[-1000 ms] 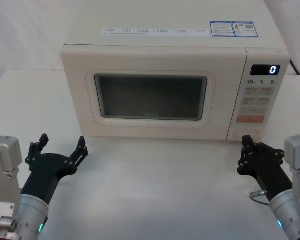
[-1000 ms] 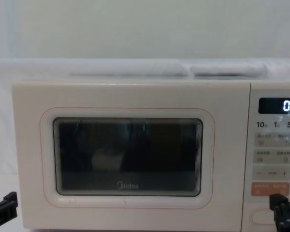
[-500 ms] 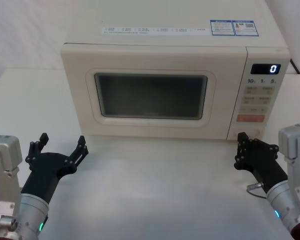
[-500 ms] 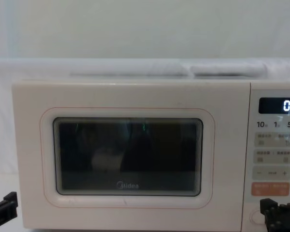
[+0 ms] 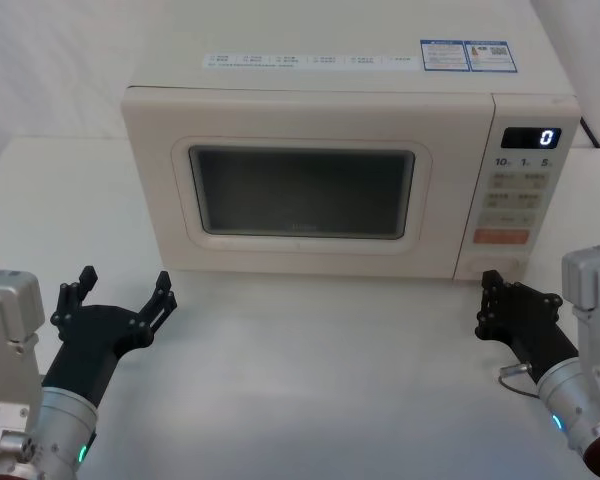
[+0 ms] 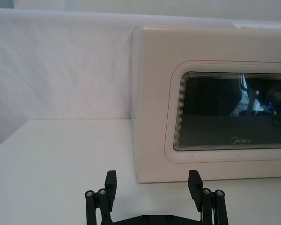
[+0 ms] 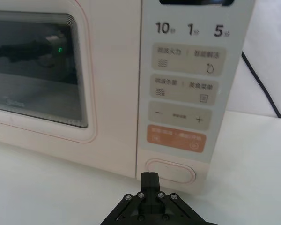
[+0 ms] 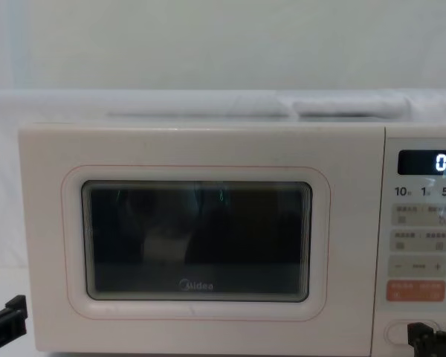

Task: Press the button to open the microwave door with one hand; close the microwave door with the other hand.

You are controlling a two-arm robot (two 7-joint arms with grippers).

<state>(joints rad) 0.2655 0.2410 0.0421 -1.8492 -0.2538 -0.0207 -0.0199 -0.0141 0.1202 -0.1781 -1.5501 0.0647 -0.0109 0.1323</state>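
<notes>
So the microwave door (image 5: 305, 190) is fully closed, sitting flush with the front of the oven. It's a big cream panel with a dark rounded window, a thin orange line running around it and a grey Midea logo under the glass. The button (image 7: 171, 171) sits at the very bottom of the control panel on the right, a wide cream pill shape with a thin outline.

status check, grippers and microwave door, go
Right gripper fingers shut, just short of the button. Left gripper open, parked at front left of the microwave. Microwave door closed. Nothing in the way.
</notes>
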